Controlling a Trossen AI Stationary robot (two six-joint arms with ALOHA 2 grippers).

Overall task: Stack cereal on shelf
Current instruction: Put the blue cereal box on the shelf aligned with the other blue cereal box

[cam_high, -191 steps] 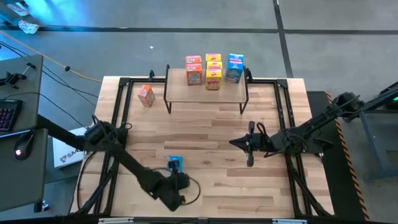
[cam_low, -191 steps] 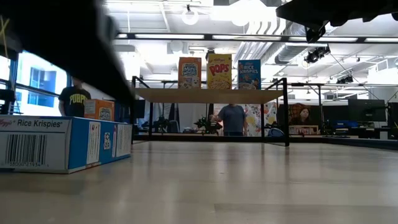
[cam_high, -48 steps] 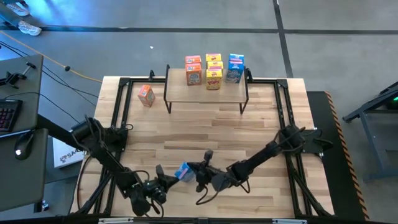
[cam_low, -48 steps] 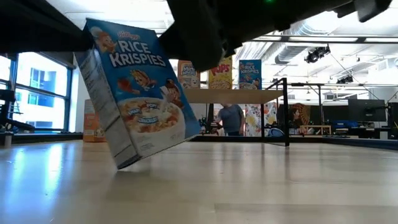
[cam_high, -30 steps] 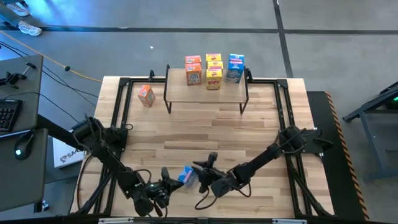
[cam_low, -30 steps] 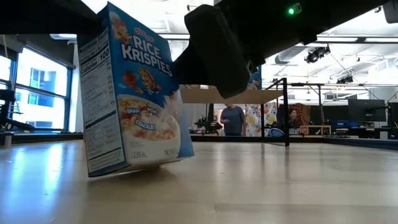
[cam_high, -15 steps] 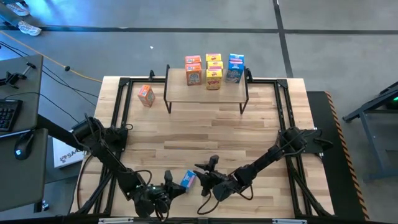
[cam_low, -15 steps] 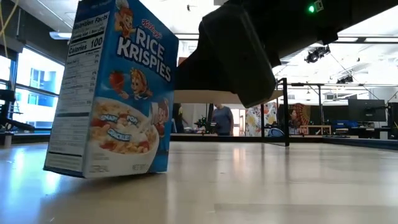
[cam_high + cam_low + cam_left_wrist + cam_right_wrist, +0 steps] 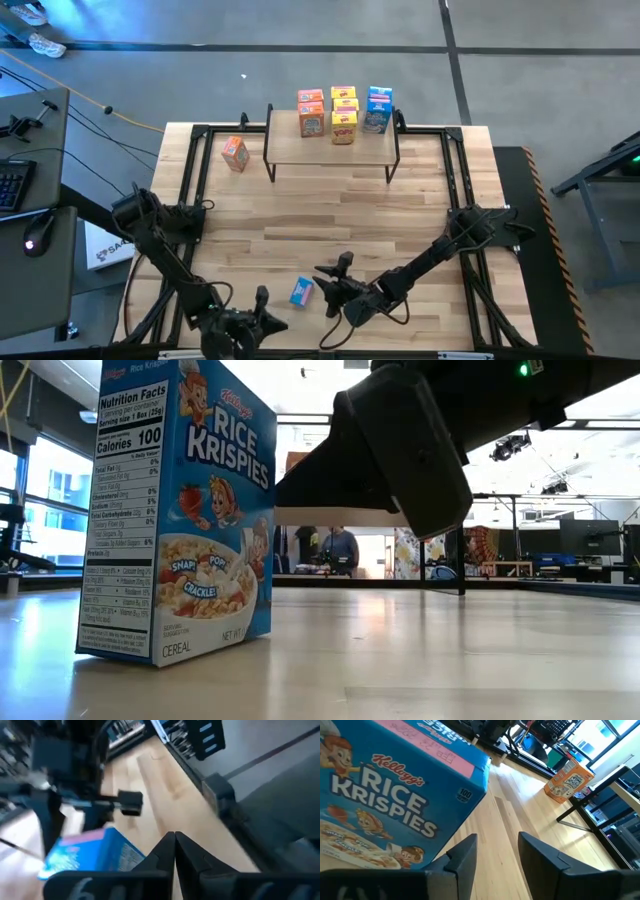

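A blue Rice Krispies box (image 9: 301, 291) stands upright on its base on the table near the near edge, large in the low view (image 9: 180, 510). My right gripper (image 9: 332, 265) is open just to its right. In the right wrist view the box (image 9: 395, 795) lies beside and beyond the open fingers (image 9: 496, 836), not between them. My left gripper (image 9: 265, 308) is shut and empty, to the box's near left (image 9: 174, 836). The shelf (image 9: 330, 150) at the far edge carries orange, yellow and blue boxes (image 9: 343, 112).
An orange box (image 9: 234, 153) stands on the table left of the shelf, also showing in the right wrist view (image 9: 567, 782). Black frame rails (image 9: 195, 170) run along the table's left and right sides. Bare wood lies between the shelf and the grippers. A person stands in the room beyond (image 9: 340, 550).
The blue box has tipped from a tilt to upright on its base and shifted slightly toward the near edge. My left gripper has drawn back toward the near left, away from the box. My right gripper has moved a little toward the near edge.
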